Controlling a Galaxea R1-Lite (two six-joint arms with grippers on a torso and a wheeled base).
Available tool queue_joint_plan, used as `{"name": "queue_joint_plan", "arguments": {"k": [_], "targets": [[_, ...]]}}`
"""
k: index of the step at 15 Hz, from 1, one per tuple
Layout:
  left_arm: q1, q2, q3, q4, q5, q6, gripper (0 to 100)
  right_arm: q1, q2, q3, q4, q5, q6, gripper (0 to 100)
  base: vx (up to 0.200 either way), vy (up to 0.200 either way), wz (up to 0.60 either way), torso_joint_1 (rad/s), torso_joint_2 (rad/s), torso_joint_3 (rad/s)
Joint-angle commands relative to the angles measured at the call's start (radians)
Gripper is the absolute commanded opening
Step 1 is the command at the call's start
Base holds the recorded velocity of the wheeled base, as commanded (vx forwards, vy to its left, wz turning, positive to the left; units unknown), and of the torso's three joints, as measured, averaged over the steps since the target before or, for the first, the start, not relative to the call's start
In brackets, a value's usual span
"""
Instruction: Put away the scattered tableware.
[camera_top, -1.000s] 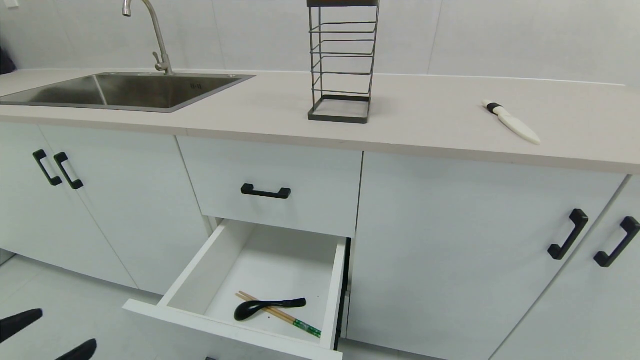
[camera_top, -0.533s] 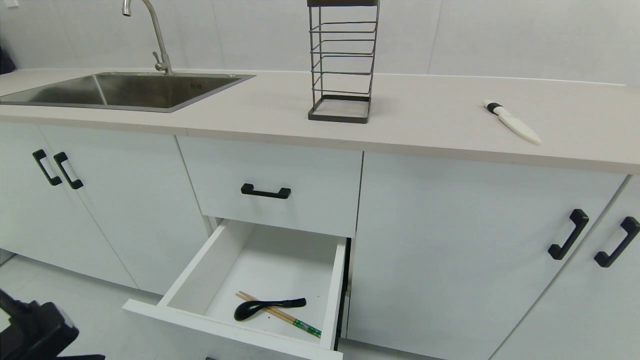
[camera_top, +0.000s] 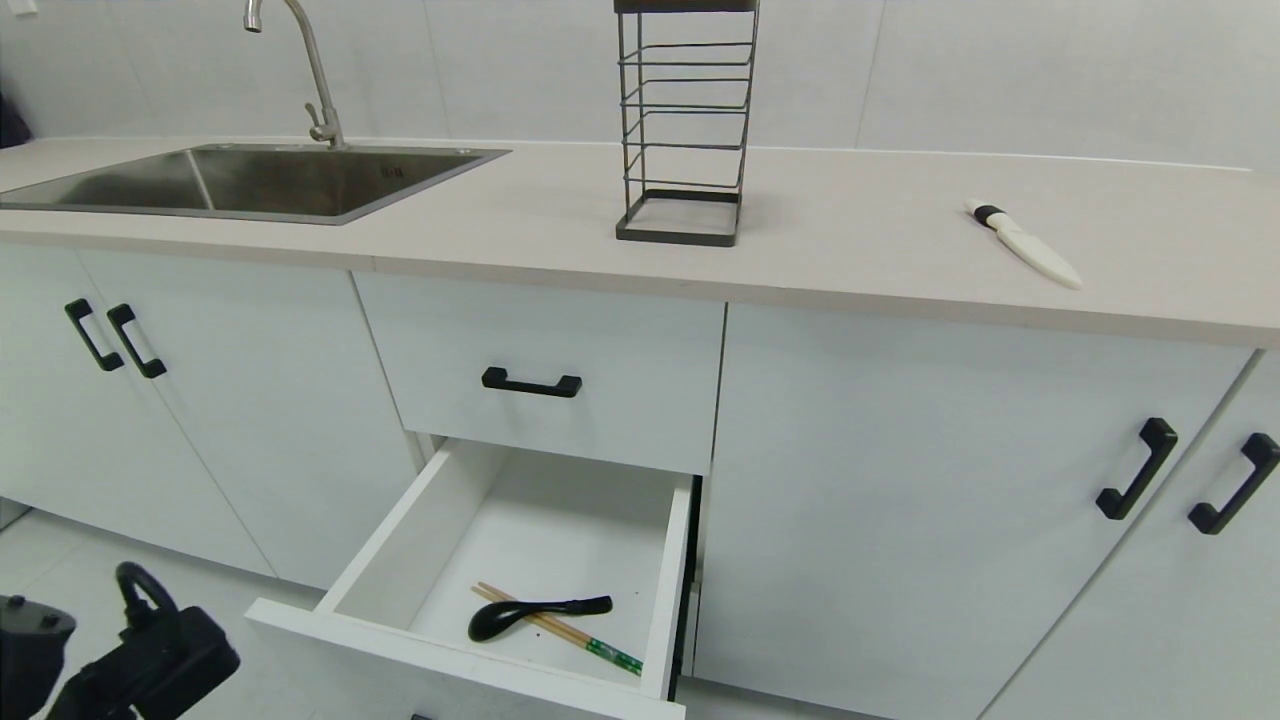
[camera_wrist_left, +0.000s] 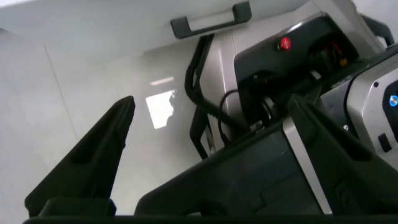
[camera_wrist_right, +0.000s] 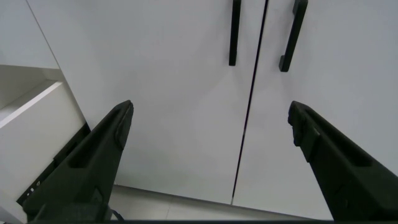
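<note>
The left claw (camera_wrist_left: 211, 106) has its two black fingers spread wide with nothing between them, low down and off to the left of the open drawer (camera_top: 470, 655), facing a white front with a black handle (camera_wrist_left: 211, 18). The right claw (camera_wrist_right: 211, 111) is spread just as wide and also holds nothing. It faces the pair of white cupboard doors (camera_wrist_right: 186, 93) to the right of the drawer, with a corner of the drawer's side at the edge of its view. The drawer is white and pulled well out, the lower of two in its stack. Near its front lies a black spoon (camera_top: 530, 610), bowl to the left, resting across a pair of light wooden chopsticks (camera_top: 590, 645) with green ends that point toward the drawer's right front corner. The knife (camera_top: 1022, 243) lies flat on the pale counter (camera_top: 850, 230), above the drawer and well to its right. It is cream-white, long and tapered, with a black band near its far end, and it lies at a slant with the pointed end toward the counter's front edge. Above the drawer and slightly to its right a tall black wire rack (camera_top: 685, 120) stands upright on the counter. Above and to the drawer's left is a steel sink (camera_top: 250, 180) with a curved tap (camera_top: 305, 70).
</note>
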Motion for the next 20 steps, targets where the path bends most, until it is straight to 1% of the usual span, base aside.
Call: {"name": "queue_joint_plan", "arguments": {"k": [1,2,3,4,5,6,8,14,15,16,17,18,20], "targets": [[-0.007,0.110,0.000,-0.034,0.000,0.003,100,0.000,0.002,0.000,0.000,0.000,0.000,100,0.000,0.000,0.00,0.000,0.00,0.000],[-0.016,0.121,0.000,-0.040,0.000,0.001,100,0.000,0.002,0.000,0.000,0.000,0.000,100,0.000,0.000,0.00,0.000,0.00,0.000],[-0.039,0.146,0.000,-0.047,0.005,-0.002,100,0.000,0.002,0.000,0.000,0.000,0.000,100,0.000,0.000,0.00,0.000,0.00,0.000],[-0.039,0.153,-0.002,-0.048,0.007,-0.002,100,0.000,0.002,0.000,0.000,0.000,0.000,100,0.000,0.000,0.00,0.000,0.00,0.000],[-0.034,0.182,0.000,-0.071,0.016,-0.002,100,0.000,0.002,0.000,0.000,0.000,0.000,100,0.000,0.000,0.00,0.000,0.00,0.000],[-0.034,0.207,0.000,-0.111,0.027,-0.002,100,0.000,0.002,0.000,0.000,0.000,0.000,100,0.000,0.000,0.00,0.000,0.00,0.000],[-0.040,0.267,0.000,-0.201,0.030,-0.002,100,0.000,0.002,0.000,0.000,0.000,0.000,100,0.000,0.000,0.00,0.000,0.00,0.000],[-0.062,0.382,0.000,-0.297,0.030,-0.001,100,0.000,0.002,0.000,0.000,0.000,0.000,100,0.000,0.000,0.00,0.000,0.00,0.000],[-0.063,0.403,0.000,-0.324,0.030,0.001,100,0.000,0.002,0.000,0.000,0.000,0.000,100,0.000,0.000,0.00,0.000,0.00,0.000],[-0.062,0.434,0.000,-0.376,0.031,-0.001,100,0.000,0.002,0.000,0.000,0.000,0.000,100,0.000,0.000,0.00,0.000,0.00,0.000],[-0.062,0.434,0.000,-0.376,0.031,-0.001,100,0.000,0.002,0.000,0.000,0.000,0.000,100,0.000,0.000,0.00,0.000,0.00,0.000],[-0.060,0.475,-0.002,-0.418,0.059,-0.002,100,0.000,0.002,0.000,0.000,0.000,0.000,100,0.000,0.000,0.00,0.000,0.00,0.000],[-0.057,0.512,-0.002,-0.453,0.068,-0.002,100,0.000,0.002,0.000,0.000,0.000,0.000,100,0.000,0.000,0.00,0.000,0.00,0.000]]}}
